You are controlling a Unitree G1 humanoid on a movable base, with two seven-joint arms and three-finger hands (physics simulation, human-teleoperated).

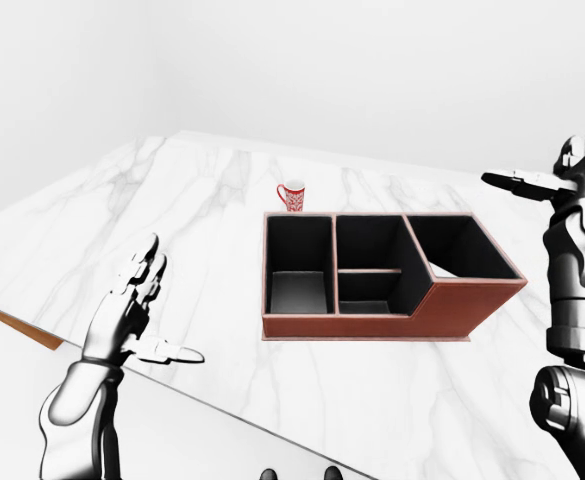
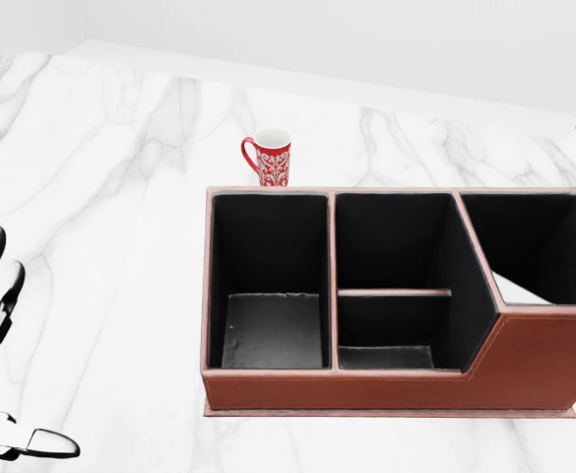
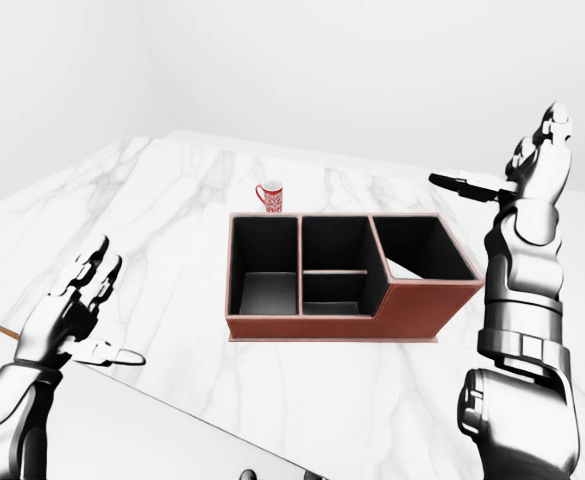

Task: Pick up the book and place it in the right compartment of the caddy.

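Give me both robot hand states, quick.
Left robot hand: open, holding nothing.
Right robot hand: open, raised, holding nothing.

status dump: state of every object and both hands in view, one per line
caddy: upright on the marble table, all compartments open-topped; right one shows a pale sliver at its floor, can't tell if that's the book.
mug: upright, beyond the caddy's far wall.
left hand: open, fingers spread, holding nothing.
right hand: open, raised above the caddy's right end, holding nothing.
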